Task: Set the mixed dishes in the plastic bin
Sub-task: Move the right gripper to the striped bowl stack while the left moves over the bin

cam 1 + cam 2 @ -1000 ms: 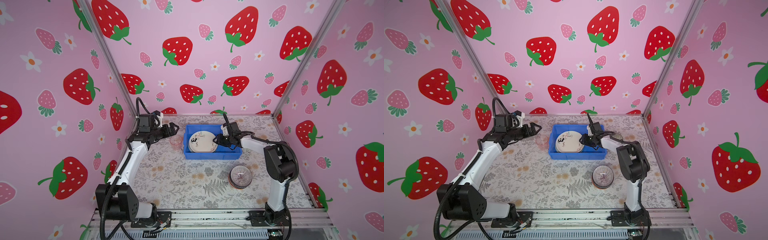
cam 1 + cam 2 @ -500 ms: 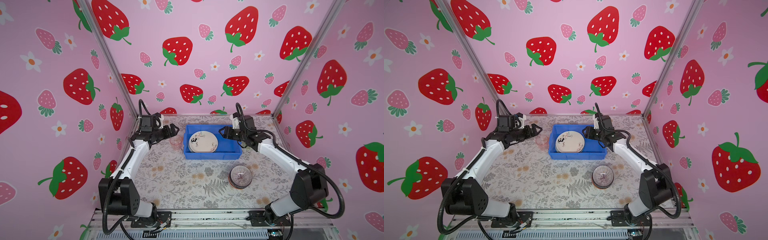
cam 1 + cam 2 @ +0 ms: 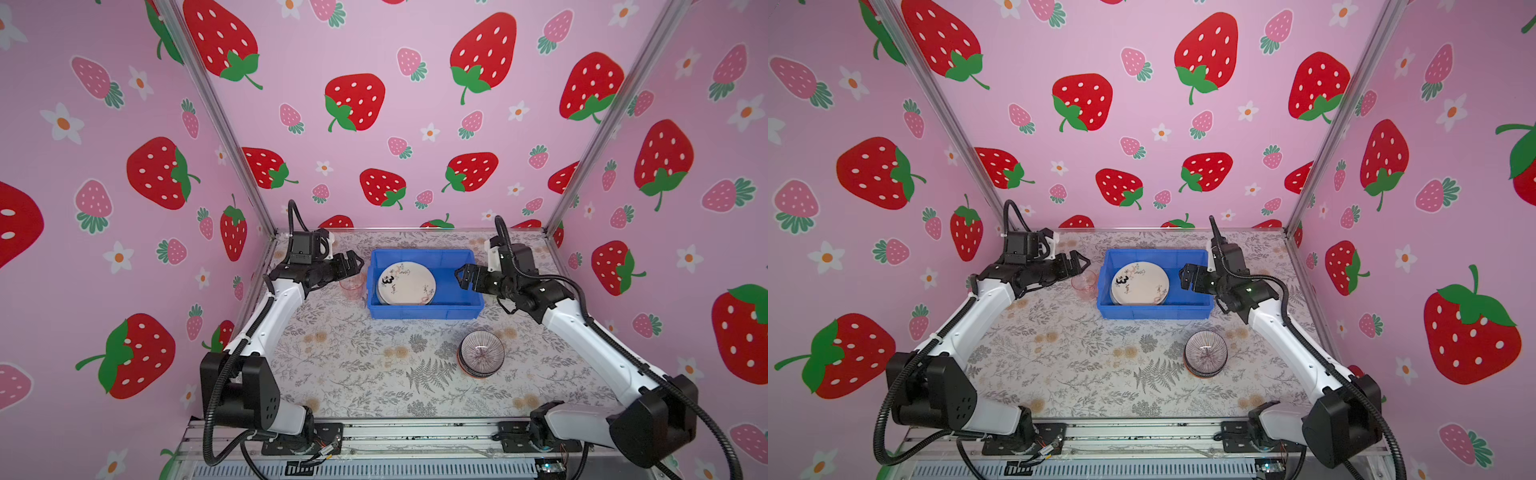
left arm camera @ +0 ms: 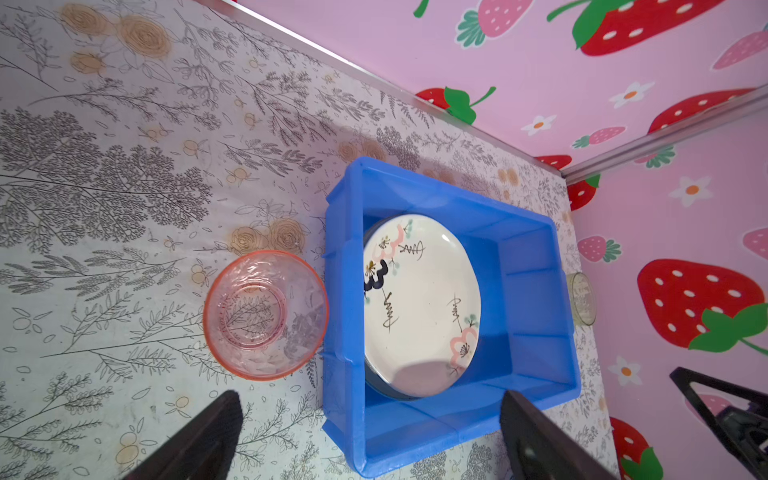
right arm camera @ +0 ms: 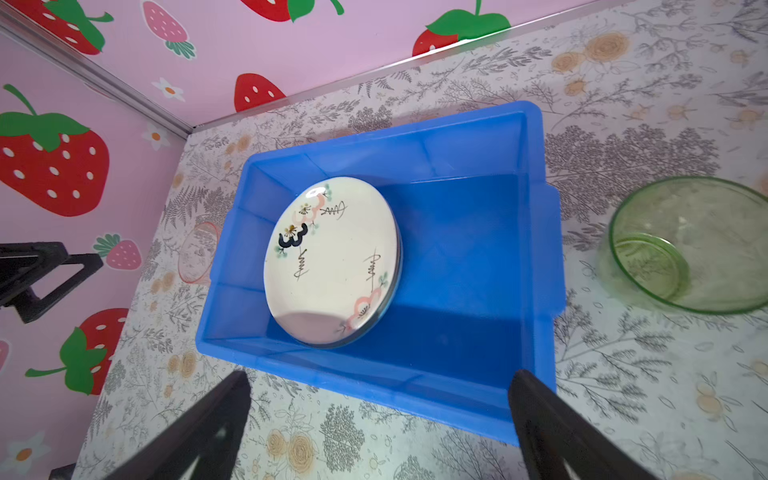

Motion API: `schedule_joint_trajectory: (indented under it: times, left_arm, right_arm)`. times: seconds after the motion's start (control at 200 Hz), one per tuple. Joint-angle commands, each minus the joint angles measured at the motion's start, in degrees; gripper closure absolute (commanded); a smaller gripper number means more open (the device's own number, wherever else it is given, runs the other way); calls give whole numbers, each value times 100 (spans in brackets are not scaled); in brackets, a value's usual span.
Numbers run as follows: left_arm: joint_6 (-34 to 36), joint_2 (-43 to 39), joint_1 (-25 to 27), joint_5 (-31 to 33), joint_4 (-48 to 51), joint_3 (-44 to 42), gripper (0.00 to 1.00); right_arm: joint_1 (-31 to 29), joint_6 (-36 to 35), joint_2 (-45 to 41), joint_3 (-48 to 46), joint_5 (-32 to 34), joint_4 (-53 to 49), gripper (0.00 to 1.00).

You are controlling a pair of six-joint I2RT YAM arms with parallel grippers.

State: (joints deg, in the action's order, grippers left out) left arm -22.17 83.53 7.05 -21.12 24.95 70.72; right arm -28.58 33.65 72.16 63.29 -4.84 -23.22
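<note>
The floral table (image 3: 353,374) is seen in both top views, and towards its back the plastic bin (image 3: 424,312) (image 3: 1154,312) is set, bright blue and low-walled. Inside it, in the left half, the cream plate with the black "3" (image 3: 409,284) (image 3: 1142,284) is laid on top of other plates, of which only dark edges can be made out. Out on the open table, in front of the bin's right end and well apart from it, a stack of bowls (image 3: 481,353) (image 3: 1205,352) is found, a purple-striped one on top.

The pink tumbler (image 3: 352,286) (image 4: 266,316) is stood upright just beside the bin's left wall. The green tumbler (image 5: 690,245) is stood outside the right wall.

The left gripper (image 3: 355,262) is held above the pink tumbler, jaws spread wide and nothing between them. The right gripper (image 3: 463,278) is held over the bin's right end, jaws spread wide too, and nothing is gripped.
</note>
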Motion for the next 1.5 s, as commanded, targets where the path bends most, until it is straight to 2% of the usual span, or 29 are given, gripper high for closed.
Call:
schedule_joint_trajectory:
  times: [0.0,0.165,0.27,0.365,0.5,0.58,0.715,0.895,1.131,1.491]
  left_arm:
    - [139,-233,311,297,351,63,1]
    - [142,-455,491,-404,502,-141,1]
    - [344,-634,653,-591,724,-159,1]
    - [505,-731,794,-701,851,-128,1]
    - [525,-649,1051,-857,684,-56,1]
    - [539,-419,1254,-866,634,124,1]
    - [522,100,1524,-944,635,633,1]
    - [556,594,1878,-1026,649,1208,1]
    - [534,719,2063,-1043,535,1011,1]
    - [556,696,2127,-880,547,908,1]
  right_arm:
    - [56,18,-345,-88,418,-553,1]
    - [169,36,-597,-163,459,-972,1]
    - [340,73,-769,-288,87,-1087,1]
    - [373,58,-842,-211,245,-1485,1]
    - [375,-13,-884,-21,379,-2227,13]
    - [370,6,-964,21,319,-2563,25]
    - [369,75,-1161,41,195,-3037,41]
    - [329,151,-1463,-41,169,-3664,51]
    - [60,254,-1565,-315,176,-4221,52]
    - [-362,536,-1596,-850,273,-4174,58]
